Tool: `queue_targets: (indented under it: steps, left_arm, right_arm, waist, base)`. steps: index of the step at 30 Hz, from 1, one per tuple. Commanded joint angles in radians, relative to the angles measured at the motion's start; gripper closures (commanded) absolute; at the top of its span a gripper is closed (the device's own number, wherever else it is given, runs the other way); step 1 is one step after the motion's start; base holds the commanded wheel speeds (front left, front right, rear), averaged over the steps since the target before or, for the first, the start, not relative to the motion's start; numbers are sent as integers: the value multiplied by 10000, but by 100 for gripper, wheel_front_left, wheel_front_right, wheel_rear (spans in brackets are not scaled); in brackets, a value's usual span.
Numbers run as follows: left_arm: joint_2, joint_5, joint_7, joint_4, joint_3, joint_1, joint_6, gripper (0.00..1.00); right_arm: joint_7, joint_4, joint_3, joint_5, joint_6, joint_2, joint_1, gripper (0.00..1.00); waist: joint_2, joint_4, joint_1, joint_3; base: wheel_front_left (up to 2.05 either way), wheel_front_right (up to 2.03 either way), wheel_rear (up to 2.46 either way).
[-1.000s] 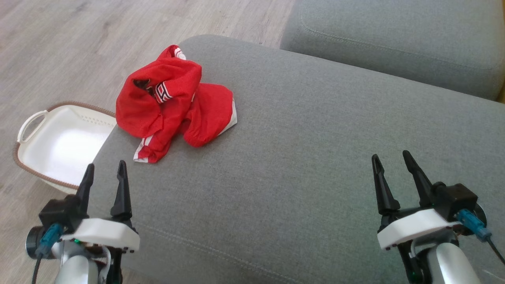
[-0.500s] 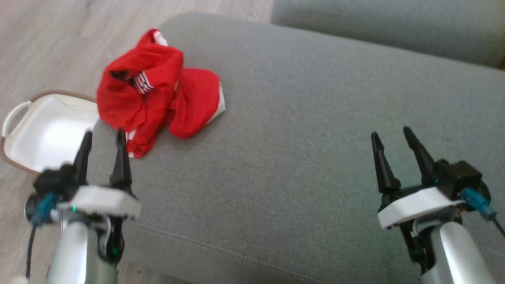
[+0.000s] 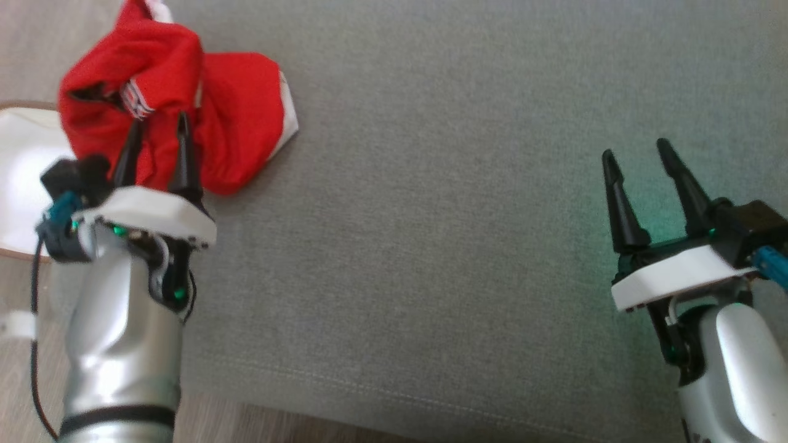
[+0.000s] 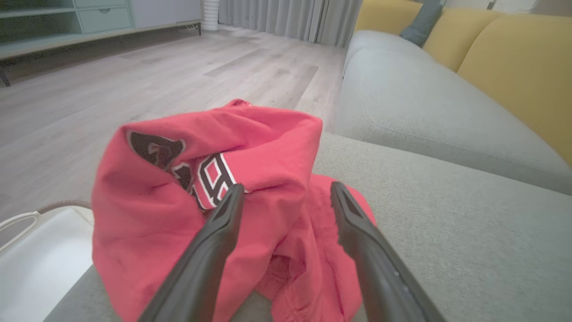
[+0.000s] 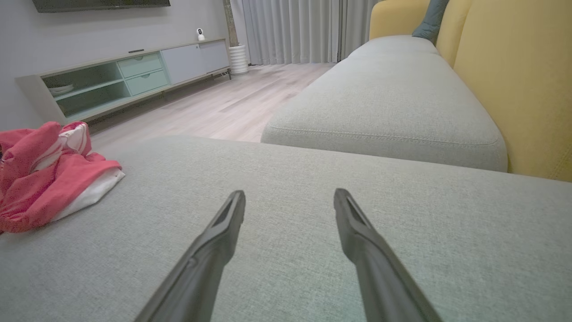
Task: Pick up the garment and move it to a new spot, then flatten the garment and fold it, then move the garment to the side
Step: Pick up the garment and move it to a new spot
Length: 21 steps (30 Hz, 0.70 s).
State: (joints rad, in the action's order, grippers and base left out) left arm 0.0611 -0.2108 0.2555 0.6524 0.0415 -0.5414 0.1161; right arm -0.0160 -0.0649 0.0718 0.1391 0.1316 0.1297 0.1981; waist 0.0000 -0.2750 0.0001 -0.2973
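Note:
The garment (image 3: 234, 123) is a crumpled red jersey with white trim and a black-and-white number, lying at the left end of the grey sofa cushion (image 3: 443, 203). It also shows in the left wrist view (image 4: 268, 147) and at the left of the right wrist view (image 5: 49, 183). My left gripper (image 3: 159, 123) is open, its fingertips over the garment's near edge, one finger on either side of a raised fold. My right gripper (image 3: 635, 151) is open above bare cushion far to the right, with nothing between its fingers.
A white basket (image 3: 18, 178) with a brown rim sits on the wooden floor just left of the cushion. A second grey cushion (image 5: 384, 107) and yellow backrests (image 5: 514, 80) lie beyond. A low cabinet (image 5: 125, 76) stands across the room.
The head camera has tilted down and shifted, so the whole picture moved. My left gripper has advanced up to the garment, still open. The right gripper has moved a little, staying over the cushion.

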Motion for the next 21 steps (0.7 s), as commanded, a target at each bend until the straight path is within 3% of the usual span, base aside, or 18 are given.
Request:
queue_targets:
  steps: [1, 11, 12, 13, 14, 21]
  left_arm:
    - [490, -51, 49, 77, 279, -550, 33, 0]
    - [1255, -291, -732, 3245, 338, -2443, -22, 0]
    - [1316, -310, -830, 3428, 327, -2566, -14, 11]
    - [1351, -360, -953, 3609, 324, -2679, 0, 62]
    - [1388, -394, -1052, 3765, 306, -2777, 15, 98]
    - [1719, -343, -505, 3958, 160, -3217, 26, 100]
  right_arm:
    - [-2, 421, 179, -43, -9, 89, 329, 0]
    - [-11, 334, 149, 2, -9, 49, 372, 0]
    - [-16, 311, 156, 24, -9, 47, 363, 0]
    - [-26, 288, 163, 43, -9, 45, 354, 0]
    - [-37, 264, 166, 69, -9, 38, 338, 0]
    - [-82, 202, 172, 130, -9, -7, 260, 0]
  waist:
    - [0, 211, -1, -364]
    - [0, 252, -1, -511]
    - [0, 255, -1, -491]
    - [0, 257, -1, -460]
    - [0, 259, -1, -422]
    - [0, 306, -1, -246]
  base:
    - [0, 0, 0]
    - [0, 0, 0]
    - [0, 0, 0]
    - [0, 0, 0]
    - [0, 0, 0]
    - [0, 0, 0]
